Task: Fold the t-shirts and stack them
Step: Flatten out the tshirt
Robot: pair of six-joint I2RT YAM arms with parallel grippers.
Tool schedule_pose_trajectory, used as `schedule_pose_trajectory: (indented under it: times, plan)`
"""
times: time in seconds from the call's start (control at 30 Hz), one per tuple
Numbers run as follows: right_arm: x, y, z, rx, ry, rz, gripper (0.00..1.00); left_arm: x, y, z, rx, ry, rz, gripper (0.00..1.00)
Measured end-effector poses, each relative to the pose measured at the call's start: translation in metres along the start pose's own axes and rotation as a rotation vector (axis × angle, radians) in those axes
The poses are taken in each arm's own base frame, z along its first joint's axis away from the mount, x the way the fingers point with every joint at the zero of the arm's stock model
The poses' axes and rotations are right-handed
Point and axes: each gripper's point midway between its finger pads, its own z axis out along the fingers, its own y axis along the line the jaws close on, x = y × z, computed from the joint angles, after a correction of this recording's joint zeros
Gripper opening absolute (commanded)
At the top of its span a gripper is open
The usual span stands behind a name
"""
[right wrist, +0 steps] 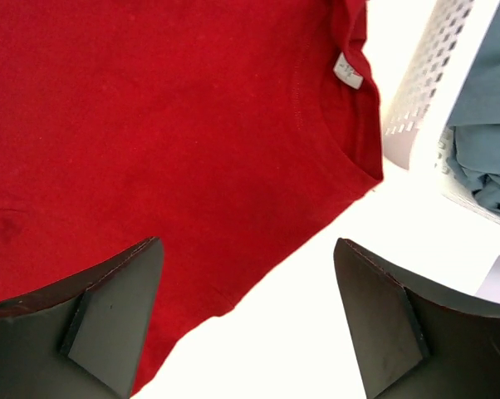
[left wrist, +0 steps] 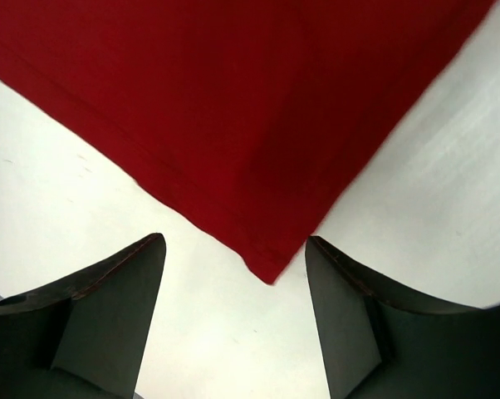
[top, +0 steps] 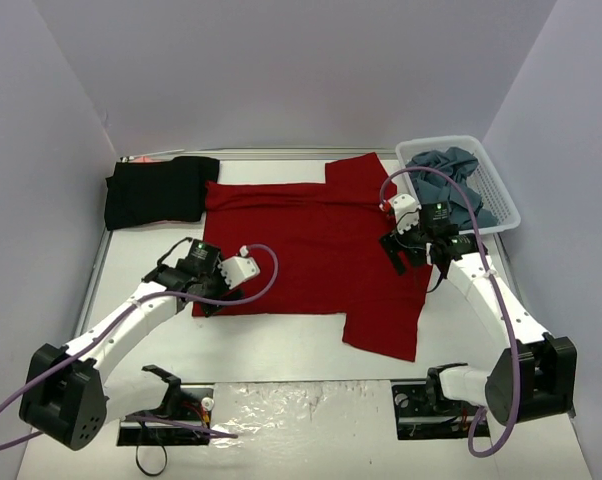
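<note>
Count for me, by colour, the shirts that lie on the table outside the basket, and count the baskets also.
Dark red shirt: 1
Black shirt: 1
White basket: 1
Total: 3
The blue-grey cloth inside the basket is a heap; how many shirts it holds cannot be told.

A robot lab's test cell: plain pale walls [top: 281,70] box in a white surface [top: 281,350], with a cabled left arm [top: 121,330] and right arm [top: 501,310] bolted at the surface's near edge.
</note>
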Motion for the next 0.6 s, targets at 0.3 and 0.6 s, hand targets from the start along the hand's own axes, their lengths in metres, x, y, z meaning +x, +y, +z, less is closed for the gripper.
schedule_pose_trajectory:
  times: [0.3, 0.6]
  plan:
    - [0.008, -0.002, 0.0, 0.013, 0.019, 0.03, 0.8, 0.048, -0.028, 0.0, 0.047, 0.109, 0.059, 0.67]
    - [0.009, -0.003, 0.0, 0.026, 0.025, 0.051, 0.81, 0.072, -0.038, 0.011, 0.056, 0.173, 0.092, 0.67]
